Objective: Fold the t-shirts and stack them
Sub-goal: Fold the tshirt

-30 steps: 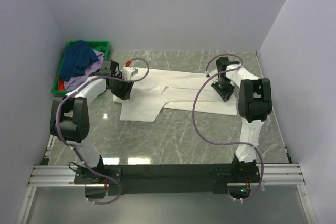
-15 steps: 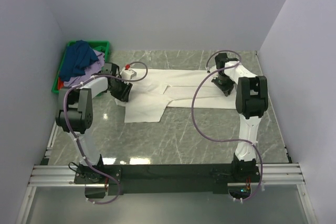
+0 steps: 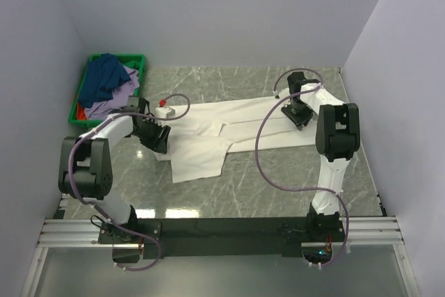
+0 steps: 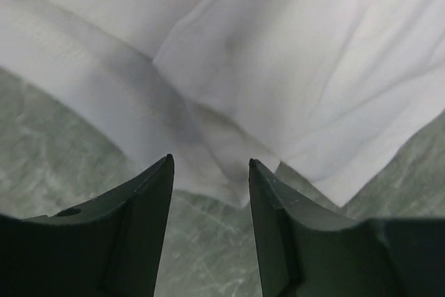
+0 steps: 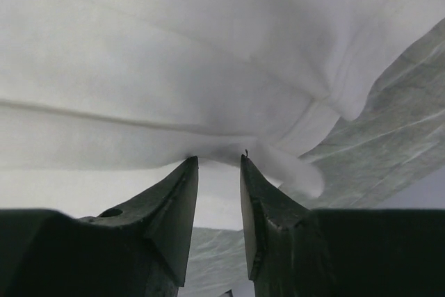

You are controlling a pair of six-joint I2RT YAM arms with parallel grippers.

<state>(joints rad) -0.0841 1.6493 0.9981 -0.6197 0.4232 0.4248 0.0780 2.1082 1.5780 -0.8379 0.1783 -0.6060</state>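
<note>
A grey-green marble table (image 3: 278, 179) sits between plain pale walls. Across its far half lies the white shirt (image 3: 236, 119), pulled into a long band that runs left to right. One flap (image 3: 198, 161) hangs toward the near edge, and the small red mark (image 3: 162, 103) at the left end is on the gripper's camera cable.

The left gripper (image 3: 154, 135) is low at that left end. Its fingers stand apart over the hem, with flat cloth and bare table showing between them, so it looks open rather than clamped. The right gripper (image 3: 297, 115) is at the opposite end with only a narrow gap. Cloth puckers up to its tips, but I cannot tell whether it is pinched.

Each arm has its own end of the long axis and the shirt lies stretched between them. Any fold probably depends on both ends moving together across that line.

At the back left, a green crate (image 3: 136, 58) holds the dark blue shirt (image 3: 104, 78), the lavender one (image 3: 115, 99) and a bit of the red one (image 3: 81, 110), well apart from the white shirt.
</note>
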